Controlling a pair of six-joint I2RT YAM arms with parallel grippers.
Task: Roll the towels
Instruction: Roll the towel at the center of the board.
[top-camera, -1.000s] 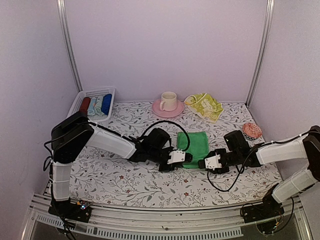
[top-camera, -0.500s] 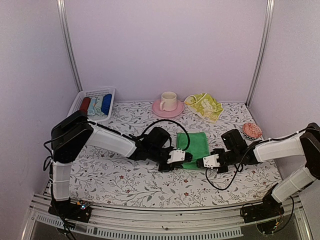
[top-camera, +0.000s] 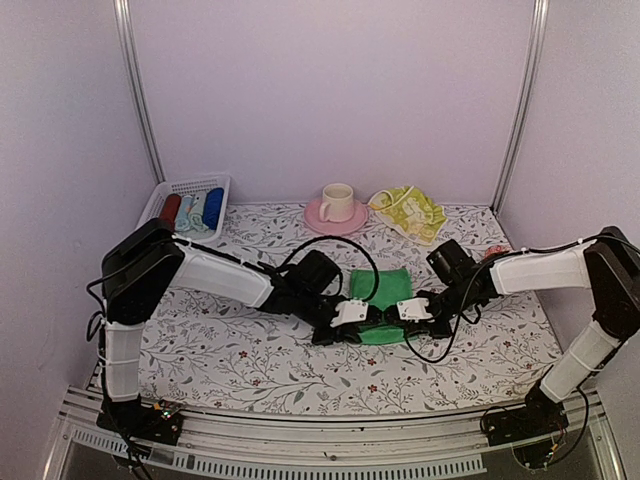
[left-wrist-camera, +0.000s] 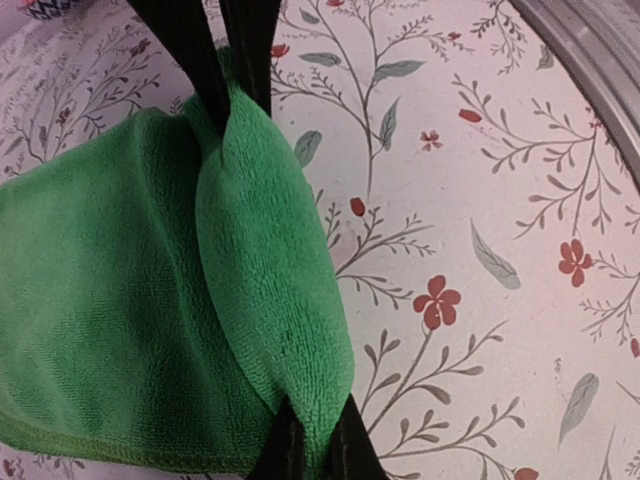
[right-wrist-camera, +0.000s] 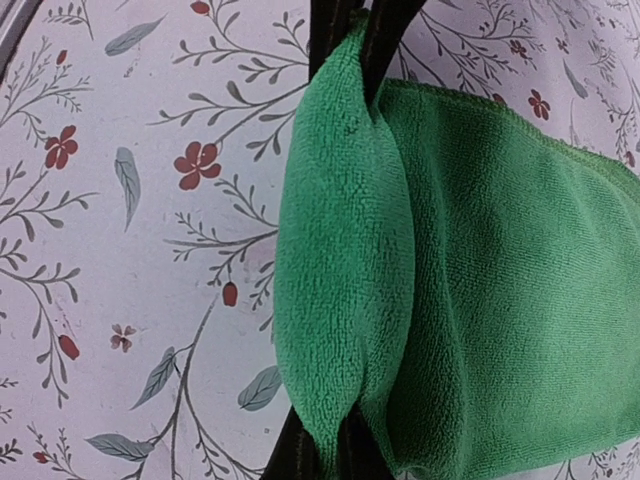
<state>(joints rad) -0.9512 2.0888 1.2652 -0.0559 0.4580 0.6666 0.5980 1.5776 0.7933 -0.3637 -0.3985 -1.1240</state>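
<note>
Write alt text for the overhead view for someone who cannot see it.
Both robot hands pinch the near edge of a green towel on a floral table, the left hand at its left corner, the right hand at its right. Behind sit a crumpled yellow towel, a cup on a pink saucer, and a basket of rolled cloths.

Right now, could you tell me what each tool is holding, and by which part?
Both the left tool and right tool pinch the green towel along its folded near edge.
</note>
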